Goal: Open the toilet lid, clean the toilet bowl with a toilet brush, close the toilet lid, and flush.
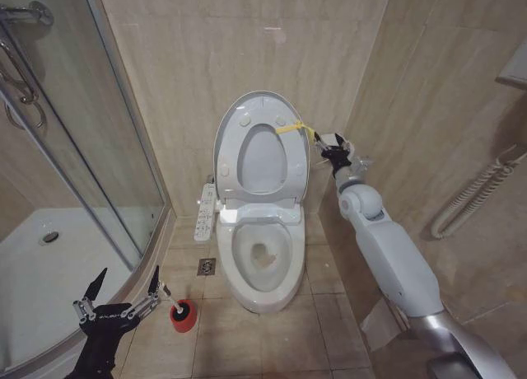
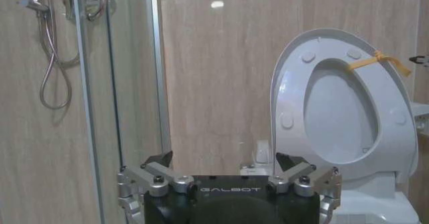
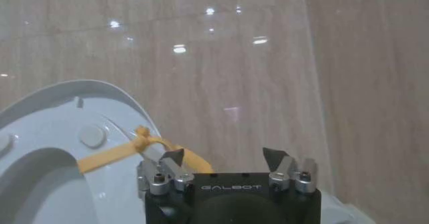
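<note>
Glossy white plastic oval toilet lid [image 1: 260, 152] stands raised, leaning back toward the beige tile wall [image 1: 189, 58], its inner face forward with the ring seat up against it. A small yellow tie [image 1: 294, 128] is knotted at its rim on the robot's right. White ceramic toilet bowl [image 1: 262, 255] below is open, a little water at the bottom; white button panel arm [image 1: 205, 210] juts on its left.

Risk: lid looks near-vertical, so a tug on the tie or a bump from the arm could tip it back down onto the bowl before brushing. The right gripper [image 1: 336, 150] is just beside the rim and tie, fingers apart, clamped on nothing; any sideways move there could snag the yellow loop.

Toilet brush [image 1: 171, 300], thin white handle in a small round red cup holder [image 1: 183, 315], sits on the tiled floor [image 1: 272, 338] left of the bowl. Left gripper [image 1: 119, 299], fingers wide apart, hangs low just beside the handle tip, contact unclear. A misaligned close could knock the light holder over or miss the thin stick. Glass shower door [image 1: 90, 148] close on the left limits swing room.
</note>
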Controlling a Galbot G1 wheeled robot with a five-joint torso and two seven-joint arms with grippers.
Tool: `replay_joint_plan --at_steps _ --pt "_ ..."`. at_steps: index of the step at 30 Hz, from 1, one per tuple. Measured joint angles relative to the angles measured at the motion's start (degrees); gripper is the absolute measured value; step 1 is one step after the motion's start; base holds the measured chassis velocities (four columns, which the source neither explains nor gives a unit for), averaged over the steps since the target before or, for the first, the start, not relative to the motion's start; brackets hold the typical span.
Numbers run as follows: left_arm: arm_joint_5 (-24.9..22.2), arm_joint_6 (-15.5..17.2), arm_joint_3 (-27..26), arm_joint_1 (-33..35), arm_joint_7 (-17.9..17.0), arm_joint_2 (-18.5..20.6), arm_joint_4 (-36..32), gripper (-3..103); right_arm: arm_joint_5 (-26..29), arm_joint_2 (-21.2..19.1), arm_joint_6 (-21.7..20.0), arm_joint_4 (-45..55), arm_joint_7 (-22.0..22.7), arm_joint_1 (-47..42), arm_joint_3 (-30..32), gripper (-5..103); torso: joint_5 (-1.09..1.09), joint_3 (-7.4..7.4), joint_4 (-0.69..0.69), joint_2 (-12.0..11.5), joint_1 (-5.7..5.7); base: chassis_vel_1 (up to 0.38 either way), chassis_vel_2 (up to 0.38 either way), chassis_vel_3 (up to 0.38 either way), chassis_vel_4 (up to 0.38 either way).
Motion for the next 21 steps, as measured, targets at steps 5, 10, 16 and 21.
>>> replay_joint_plan --at_steps 5,10,16,21 --pt "0.0 0.0 0.0 0.0 0.0 0.0 0.0 100 -0.2 -1.5 0.8 2.3 -0.1 -5.8 3.1 93 0.0 0.0 -0.01 0.0 0.0 0.0 0.0 0.0 0.0" --pt "0.0 0.0 0.0 0.0 0.0 0.0 0.0 100 -0.4 -2.8 1.8 5.6 -0.5 -12.5 6.0 100 0.0 0.0 -0.01 0.0 0.0 0.0 0.0 0.0 0.0" --pt "0.0 0.0 0.0 0.0 0.0 0.0 0.0 100 -1.0 -3.1 2.8 10.5 -1.0 -22.7 9.1 100 0.01 0.0 -0.02 0.0 0.0 0.0 0.0 0.0 0.0" --pt "0.0 0.0 0.0 0.0 0.0 0.0 0.0 100 -2.2 -1.9 3.6 15.5 -1.5 -29.7 11.2 100 0.0 0.0 -0.01 0.0 -0.01 0.0 0.0 0.0 0.0"
